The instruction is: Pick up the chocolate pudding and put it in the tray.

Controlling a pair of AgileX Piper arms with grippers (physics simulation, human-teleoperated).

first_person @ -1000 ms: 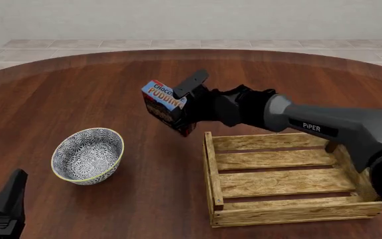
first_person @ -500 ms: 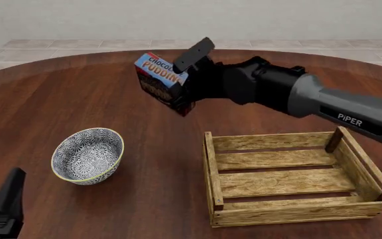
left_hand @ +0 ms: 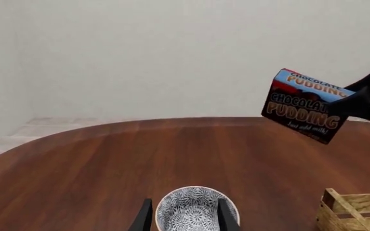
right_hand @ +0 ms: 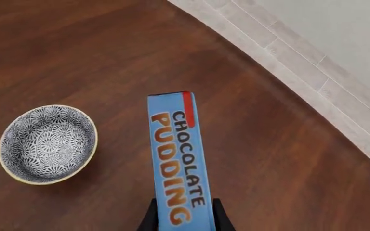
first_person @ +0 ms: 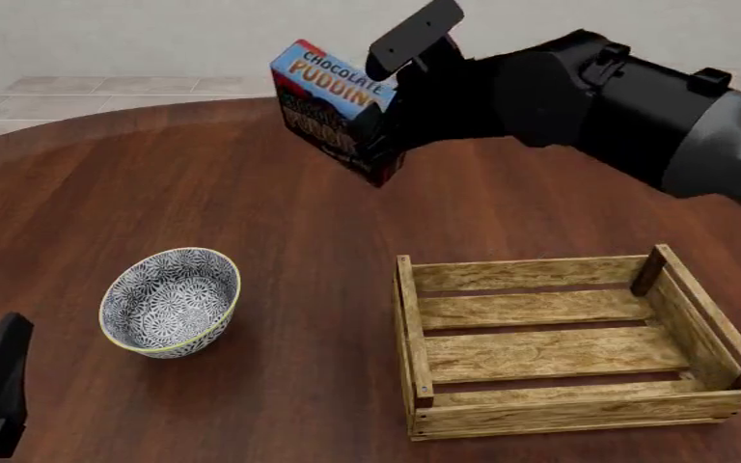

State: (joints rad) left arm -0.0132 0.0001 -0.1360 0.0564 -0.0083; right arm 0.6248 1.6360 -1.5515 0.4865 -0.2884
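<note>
Holding the chocolate pudding (first_person: 335,104) up in the air, top centre of front view, tilted, right gripper (first_person: 390,106) pinching the carton's broad faces | tray (first_person: 412,333) sits lower right, well apart, rough wooden slats | left gripper (left_hand: 183,216) spread, idling short of the patterned bowl (first_person: 171,300) | glossy cardboard, flat faces, long axis along the fingers

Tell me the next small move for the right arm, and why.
Probably carry the pudding toward the arms' side and rightward until it is over the tray. The right pincer grips it high above the table, beyond the tray's far-left corner, and the tray holds nothing.
</note>
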